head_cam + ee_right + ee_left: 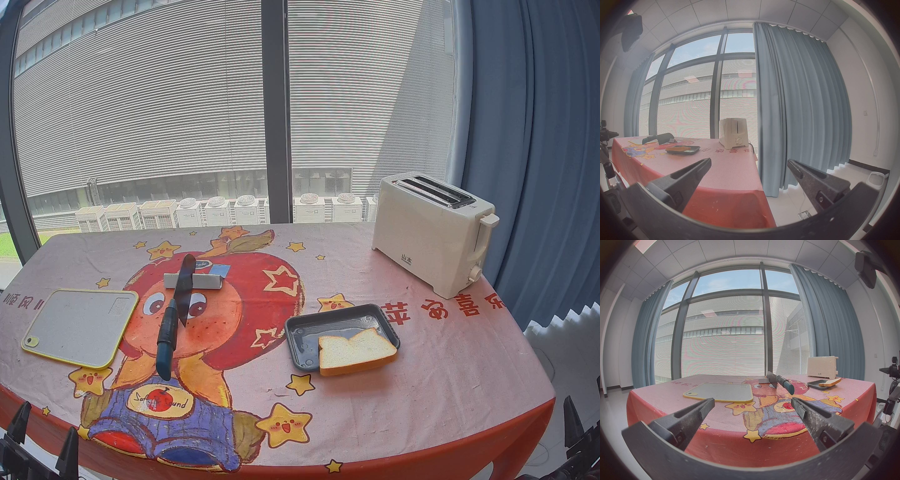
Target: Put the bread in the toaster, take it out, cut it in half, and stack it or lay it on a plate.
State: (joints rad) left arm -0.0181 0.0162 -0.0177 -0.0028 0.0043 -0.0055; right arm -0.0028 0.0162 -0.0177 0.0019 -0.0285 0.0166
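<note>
Judged the step in hand to be fetching the bread slice for the toaster. Advise nipping lightly the crust overhanging the tray rim, turning it upright, and squaring it over a slot before lowering.

Found left claw parted and empty, short of the table edge. Counted ahead of it one cutting board and one knife propped on one rest. Counted ahead-left of right claw one tray, one slice and one toaster with two slots. Found that claw likewise parted, empty.
</note>
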